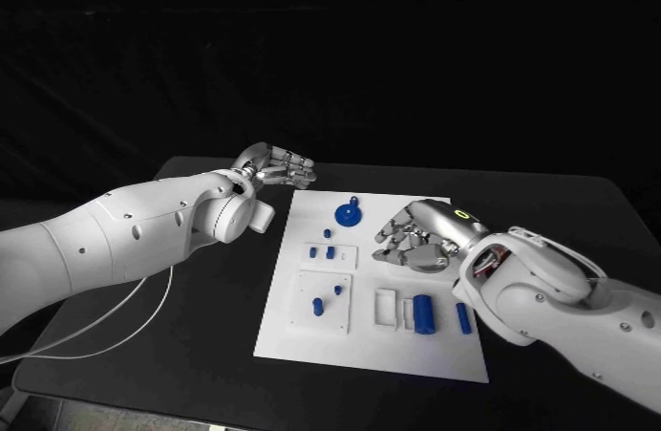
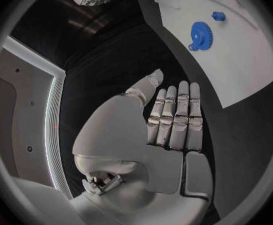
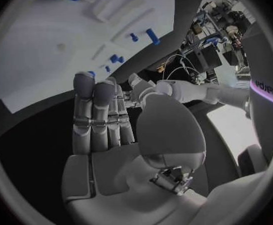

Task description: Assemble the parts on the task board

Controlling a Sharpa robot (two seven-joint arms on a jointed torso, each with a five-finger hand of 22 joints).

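The white rectangular task board (image 1: 372,355) lies in the middle of the black surface (image 1: 551,211). In the head view a round blue toothed gear (image 1: 351,213) sits near the board's 12 o'clock edge, with a small blue peg (image 1: 328,232) just beside it at 7 o'clock. Below that, two short blue pegs (image 1: 321,252) stand in a raised white block. Further toward 6 o'clock another white block carries an upright blue pin (image 1: 318,307). At the board's 5 o'clock corner a blue cylinder (image 1: 424,313) and a slim blue bar (image 1: 464,318) lie side by side, near a white rectangular frame (image 1: 386,306).

The left hand (image 1: 276,168) hovers off the board, beyond its 11 o'clock corner, over the dark surface; the left wrist view shows its fingers (image 2: 174,117) straight and pressed side by side, holding nothing. The right hand (image 1: 420,235) hangs over the board's 3 o'clock side, just beside the gear at its 4 o'clock; its fingers (image 3: 99,115) also lie straight and close together, empty.
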